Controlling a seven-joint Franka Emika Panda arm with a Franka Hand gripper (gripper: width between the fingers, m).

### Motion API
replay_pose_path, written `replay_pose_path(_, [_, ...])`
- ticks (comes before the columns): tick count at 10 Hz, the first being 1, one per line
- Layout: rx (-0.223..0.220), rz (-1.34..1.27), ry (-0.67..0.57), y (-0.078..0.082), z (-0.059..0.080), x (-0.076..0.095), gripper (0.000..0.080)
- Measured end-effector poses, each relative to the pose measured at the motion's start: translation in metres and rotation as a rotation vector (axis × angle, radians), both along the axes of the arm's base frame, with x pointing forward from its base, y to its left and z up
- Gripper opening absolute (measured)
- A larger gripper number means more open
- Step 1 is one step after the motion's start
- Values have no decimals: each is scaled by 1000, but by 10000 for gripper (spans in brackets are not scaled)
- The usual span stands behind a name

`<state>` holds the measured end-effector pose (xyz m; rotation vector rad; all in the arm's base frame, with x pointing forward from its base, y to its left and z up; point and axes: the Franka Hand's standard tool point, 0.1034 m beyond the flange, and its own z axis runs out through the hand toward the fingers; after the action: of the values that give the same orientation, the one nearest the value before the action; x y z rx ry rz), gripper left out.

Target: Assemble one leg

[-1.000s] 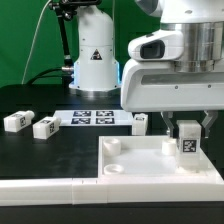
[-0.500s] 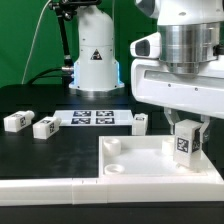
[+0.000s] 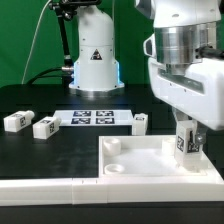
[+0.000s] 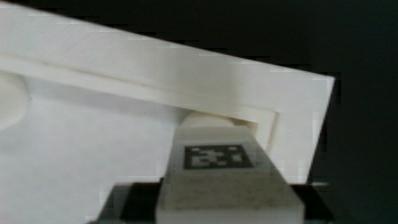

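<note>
Clamping a small white plastic leg (image 3: 186, 143), a rectangular block with a black-and-white square marker tag on its face, the arm's two fingers (image 3: 190, 126) are closed against its sides and hold it nearly upright, a little tilted. Directly under the fingers lies a large flat white square panel (image 3: 150, 160) with round corner sockets. The leg's lower end sits at the panel's corner recess, though whether it is seated there cannot be told. Just behind the fingers, toward the exterior view's left, a loose white tagged block (image 3: 140, 122) lies on the black counter (image 3: 60, 150). Farther from the fingers that way lies the thin white marker board (image 3: 92, 117), then two more white tagged blocks (image 3: 45, 127) side by side. Well beyond the fingers rises a white conical robot base (image 3: 95, 60) before a green backdrop (image 3: 20, 40).
</note>
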<state>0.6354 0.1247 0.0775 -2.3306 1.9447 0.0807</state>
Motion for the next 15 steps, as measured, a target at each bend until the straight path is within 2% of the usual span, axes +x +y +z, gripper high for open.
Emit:
replay_pose_path(1, [0, 7, -1, 0, 0, 0, 291])
replay_pose_path(2, [-1, 51, -6, 0, 0, 0, 395])
replay_pose_path(3, [-2, 80, -9, 0, 0, 0, 395])
replay_pose_path(4, [0, 78, -9, 1, 0, 0, 565])
replay_pose_path(5, [-9, 193, -12, 1, 0, -1, 565])
replay_pose_path(6, [-11, 339, -14, 2, 0, -3, 632])
replay_pose_path(7, [-10, 448, -16, 2, 1, -4, 644])
replay_pose_path(10, [-52, 921, -6, -1, 3, -3, 649])
replay_pose_path(13, [-48, 1251, -17, -8, 0, 2, 649])
replay_pose_path(15, [-45, 1373, -33, -7, 2, 2, 649])
